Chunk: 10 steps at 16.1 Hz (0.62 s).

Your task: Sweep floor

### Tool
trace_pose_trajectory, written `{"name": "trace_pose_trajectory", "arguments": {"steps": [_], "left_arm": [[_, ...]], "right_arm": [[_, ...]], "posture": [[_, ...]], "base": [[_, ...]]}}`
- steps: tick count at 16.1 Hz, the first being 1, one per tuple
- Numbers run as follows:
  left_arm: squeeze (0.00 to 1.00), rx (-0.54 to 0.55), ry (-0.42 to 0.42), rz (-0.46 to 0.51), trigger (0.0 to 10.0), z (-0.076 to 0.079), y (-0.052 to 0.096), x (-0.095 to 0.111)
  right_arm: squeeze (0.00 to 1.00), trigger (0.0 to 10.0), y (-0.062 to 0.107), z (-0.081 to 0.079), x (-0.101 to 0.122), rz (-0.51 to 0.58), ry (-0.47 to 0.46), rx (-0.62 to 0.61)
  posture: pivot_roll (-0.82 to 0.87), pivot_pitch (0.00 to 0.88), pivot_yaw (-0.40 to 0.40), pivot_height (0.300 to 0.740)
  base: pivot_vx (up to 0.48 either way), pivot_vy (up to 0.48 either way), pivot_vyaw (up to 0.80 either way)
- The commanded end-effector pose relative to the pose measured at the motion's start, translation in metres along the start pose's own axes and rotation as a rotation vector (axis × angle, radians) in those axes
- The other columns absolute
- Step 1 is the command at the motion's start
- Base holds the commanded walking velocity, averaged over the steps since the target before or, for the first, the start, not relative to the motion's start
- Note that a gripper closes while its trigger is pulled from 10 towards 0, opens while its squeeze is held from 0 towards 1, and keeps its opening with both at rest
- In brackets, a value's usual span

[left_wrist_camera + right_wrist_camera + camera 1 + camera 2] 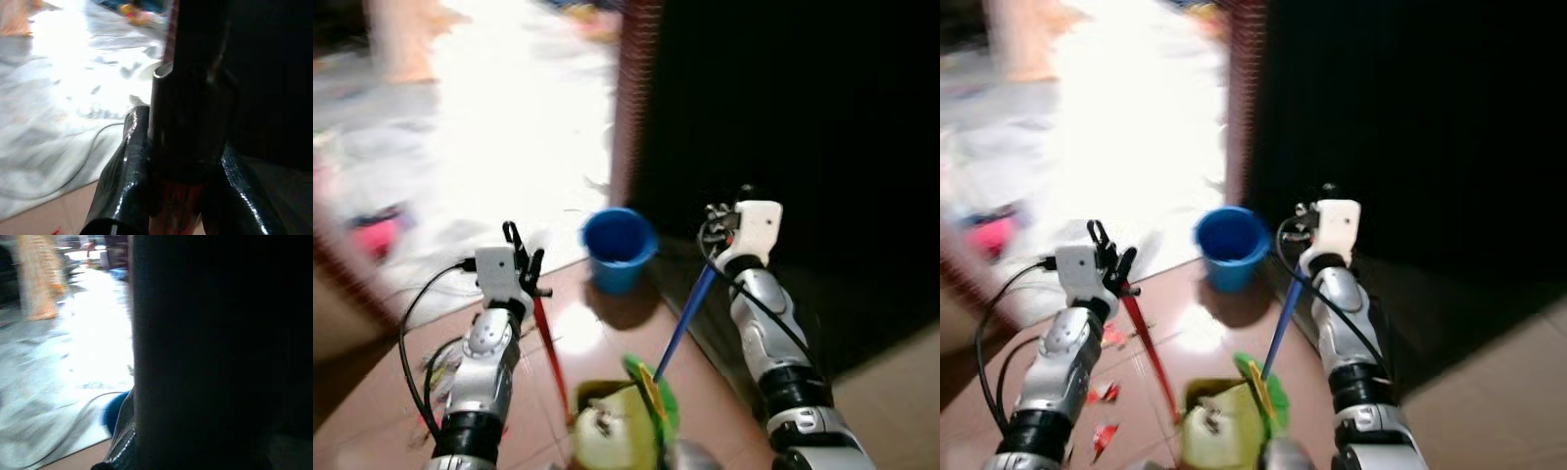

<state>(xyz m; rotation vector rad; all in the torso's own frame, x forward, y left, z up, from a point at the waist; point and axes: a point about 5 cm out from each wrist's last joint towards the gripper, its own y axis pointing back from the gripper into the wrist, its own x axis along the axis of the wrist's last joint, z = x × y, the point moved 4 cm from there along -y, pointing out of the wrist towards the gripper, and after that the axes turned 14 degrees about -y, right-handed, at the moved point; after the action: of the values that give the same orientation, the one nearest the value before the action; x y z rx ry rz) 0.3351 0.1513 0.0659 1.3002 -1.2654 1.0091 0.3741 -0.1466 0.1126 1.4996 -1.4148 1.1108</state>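
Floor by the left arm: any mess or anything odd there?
Yes: red scraps lie scattered on the brown tiles beside the left arm, unswept. The blue bucket stands upright ahead; nothing looks spilled.

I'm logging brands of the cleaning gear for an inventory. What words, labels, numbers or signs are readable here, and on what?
None can be read.
Blue bucket: plain side, no label showing.
Red handle in the left gripper and blue handle in the right gripper: no print to be made out.
Green-and-yellow dustpan: blurred, no lettering legible.
Wrist views: dark and blurred, no text.
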Motion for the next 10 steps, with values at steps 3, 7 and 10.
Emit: {"name": "trace_pose_trajectory", "arguments": {"steps": [3, 7, 10], "left_arm": [[0.0, -0.032, 0.045, 0.049, 10.0, 0.015, -0.003, 0.014], [0.0, -0.017, 0.013, 0.101, 10.0, 0.016, -0.001, 0.025], [0.0, 0.028, -0.033, 0.199, 10.0, 0.012, -0.001, 0.051]], "right_arm": [[0.0, 10.0, -0.001, 0.006, 0.0, -0.002, 0.001, -0.022], [0.0, 10.0, 0.0, 0.006, -0.003, -0.007, 0.028, -0.019], [0.0, 10.0, 0.004, 0.004, -0.004, 0.006, 0.151, 0.011]], "posture": [[-0.02, 0.0, -0.004, 0.74], [-0.02, 0.0, 0.0, 0.74], [-0.02, 0.0, 0.003, 0.74]], "base": [[0.0, 0.45, -0.48], [0.0, 0.061, 0.0], [0.0, 0.0, 0.0]]}}
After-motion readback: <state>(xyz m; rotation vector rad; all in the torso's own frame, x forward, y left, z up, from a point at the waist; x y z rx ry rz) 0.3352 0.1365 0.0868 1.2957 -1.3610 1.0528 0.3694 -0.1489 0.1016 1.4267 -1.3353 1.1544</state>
